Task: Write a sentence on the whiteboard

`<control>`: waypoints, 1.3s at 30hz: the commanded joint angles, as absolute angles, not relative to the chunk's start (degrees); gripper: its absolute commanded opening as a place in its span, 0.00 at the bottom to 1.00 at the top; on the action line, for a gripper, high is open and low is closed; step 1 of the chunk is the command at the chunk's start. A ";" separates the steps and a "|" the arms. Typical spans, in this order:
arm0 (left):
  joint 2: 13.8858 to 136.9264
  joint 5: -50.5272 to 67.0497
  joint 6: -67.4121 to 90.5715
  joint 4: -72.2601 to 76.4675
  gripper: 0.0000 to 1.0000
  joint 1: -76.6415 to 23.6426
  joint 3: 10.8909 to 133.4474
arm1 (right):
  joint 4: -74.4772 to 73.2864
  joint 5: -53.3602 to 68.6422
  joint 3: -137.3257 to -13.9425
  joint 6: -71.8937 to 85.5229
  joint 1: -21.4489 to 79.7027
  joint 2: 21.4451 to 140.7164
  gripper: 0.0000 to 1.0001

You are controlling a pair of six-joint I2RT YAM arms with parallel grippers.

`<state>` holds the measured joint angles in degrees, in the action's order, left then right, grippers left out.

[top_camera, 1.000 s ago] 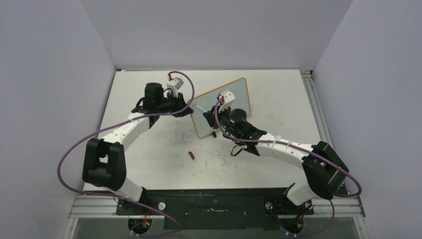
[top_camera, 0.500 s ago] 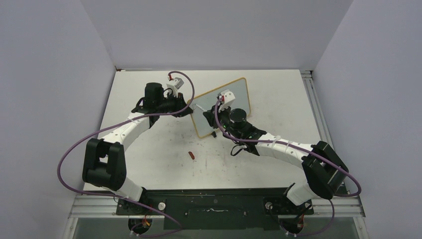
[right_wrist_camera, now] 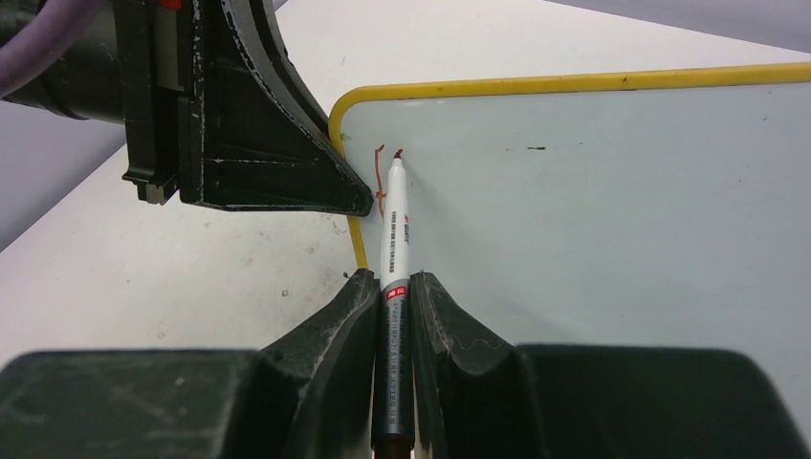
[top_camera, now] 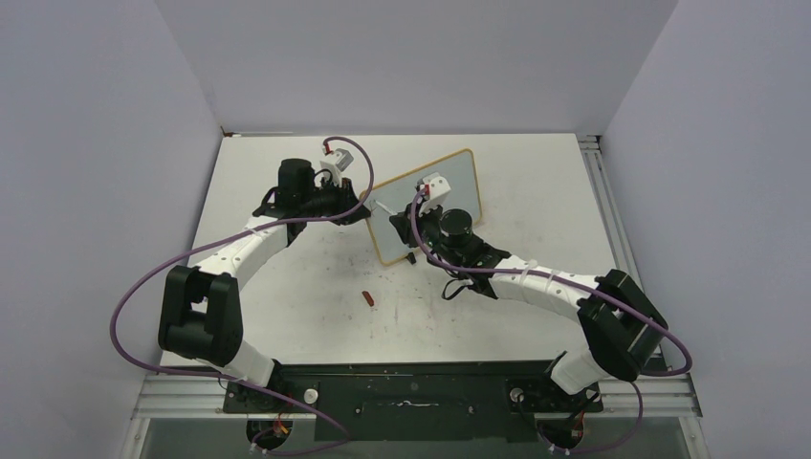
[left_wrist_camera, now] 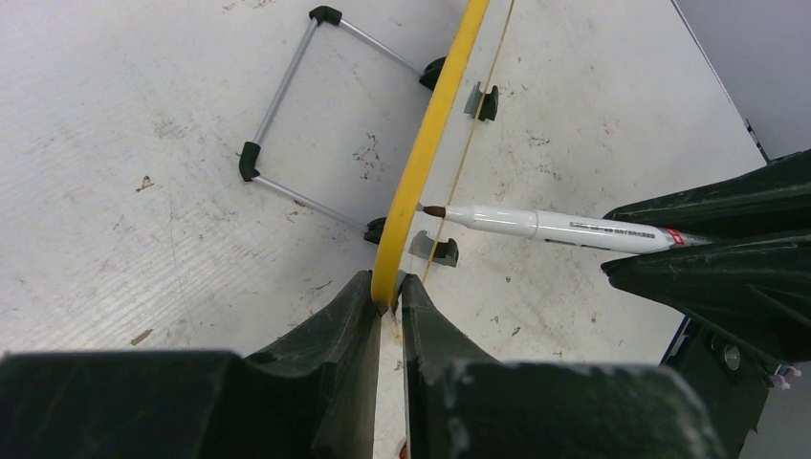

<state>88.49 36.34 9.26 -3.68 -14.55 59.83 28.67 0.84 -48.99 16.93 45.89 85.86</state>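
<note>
The right gripper (right_wrist_camera: 387,287) pinches a white marker (right_wrist_camera: 393,225) by its barrel, well back from the red tip, which points away at the whiteboard (right_wrist_camera: 622,220). The board stands tilted on the table (top_camera: 287,277), around mid-depth and a little right of centre. The tip sits in the board's corner beside the yellow frame and seems to touch the surface, though the angle leaves that uncertain. Of the sentence (right_wrist_camera: 380,178) only a few thin red strokes show, just beside the tip, so nearly all the writing is to come. Just past it, the left gripper (left_wrist_camera: 386,287) is clamped on the frame's edge, steadying the board. Too firm a push could rock the board back on its stand or slide it through that clamp. Held so far from its tip, the marker might pivot and let the letters wander onto the frame. A small red cap (top_camera: 368,297) lies nearer the bases, well apart and no hindrance. Behind the board the wire stand (left_wrist_camera: 287,105) rests on the scuffed tabletop. Only the left fingers crowd the starting corner, and the board's glossy face beyond them is bare.
</note>
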 commanded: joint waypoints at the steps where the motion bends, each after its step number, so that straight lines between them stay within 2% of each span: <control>1: 87.64 35.86 8.13 -6.33 0.00 -15.47 61.08 | 31.54 0.18 -49.35 16.75 46.04 86.03 0.05; 27: 87.19 35.77 8.09 -6.41 0.00 -15.47 60.95 | 30.68 -1.76 -42.09 19.17 46.13 82.40 0.05; 39: 86.77 35.39 8.00 -6.68 0.00 -15.47 61.08 | 28.76 -0.46 -44.47 18.18 46.34 79.81 0.05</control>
<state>88.01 36.03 9.04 -4.29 -14.87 59.83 27.97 -0.08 -42.15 18.65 45.91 83.15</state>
